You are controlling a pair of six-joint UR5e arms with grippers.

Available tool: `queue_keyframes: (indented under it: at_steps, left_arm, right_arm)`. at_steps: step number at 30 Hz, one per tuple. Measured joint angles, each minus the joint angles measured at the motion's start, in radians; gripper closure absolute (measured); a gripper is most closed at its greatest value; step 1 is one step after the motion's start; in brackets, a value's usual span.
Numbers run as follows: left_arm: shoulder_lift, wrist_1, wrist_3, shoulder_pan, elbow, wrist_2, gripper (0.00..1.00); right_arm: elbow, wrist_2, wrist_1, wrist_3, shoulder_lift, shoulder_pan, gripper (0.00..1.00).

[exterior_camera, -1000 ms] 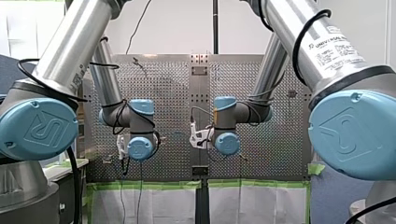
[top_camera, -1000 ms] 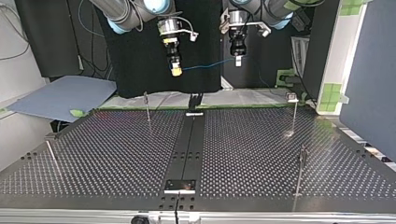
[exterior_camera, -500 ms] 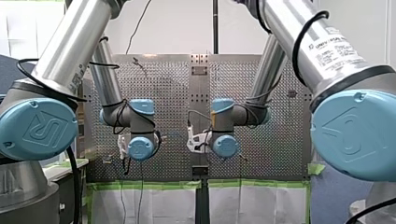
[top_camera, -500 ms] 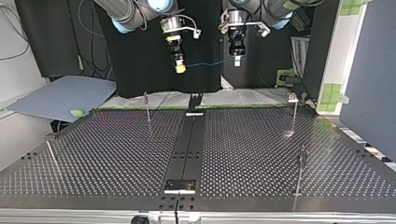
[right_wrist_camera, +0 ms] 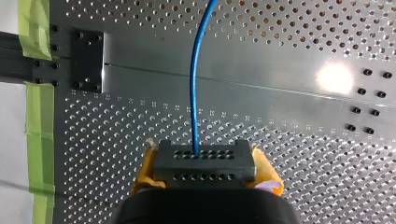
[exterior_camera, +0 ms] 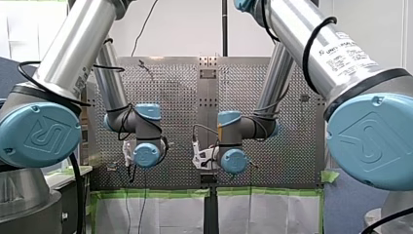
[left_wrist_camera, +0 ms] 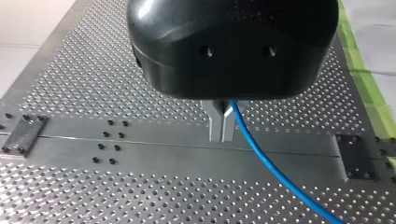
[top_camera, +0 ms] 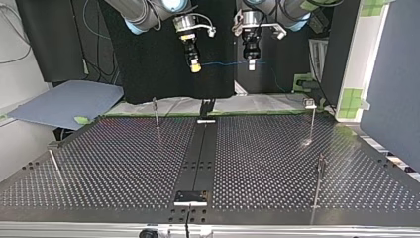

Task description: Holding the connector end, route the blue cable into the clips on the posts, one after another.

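Top view alone shows four posts on the table, and one cable bowed between right gripper and left gripper, above the table's 12 o'clock edge. Left wrist view: metal fingers clenched on the cable. Right wrist view: yellow pads grasp one connector; cable runs ahead.

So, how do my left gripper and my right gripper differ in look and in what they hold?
My left gripper has thin metal fingers; my right gripper has yellow pads. The left one is shut on the bare blue cable; the right one is shut on the black perforated connector block. Both hold the same cable above the perforated metal table.
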Motion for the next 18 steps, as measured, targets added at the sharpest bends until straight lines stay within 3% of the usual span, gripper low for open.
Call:
queue_keyframes:
  at_steps: [7,12,18]
  left_arm:
    - [-0.056,-0.056,0.039,0.042,-0.002,0.038,1.0]
    - [-0.102,-0.1,0.045,0.048,-0.002,0.043,1.0]
    - [-0.113,-0.109,0.045,0.048,-0.002,0.043,1.0]
  right_arm:
    - [0.0,0.0,0.0,0.0,0.0,0.0,1.0]
    - [0.0,0.0,0.0,0.0,0.0,0.0,1.0]
    - [0.0,0.0,0.0,0.0,0.0,0.0,1.0]
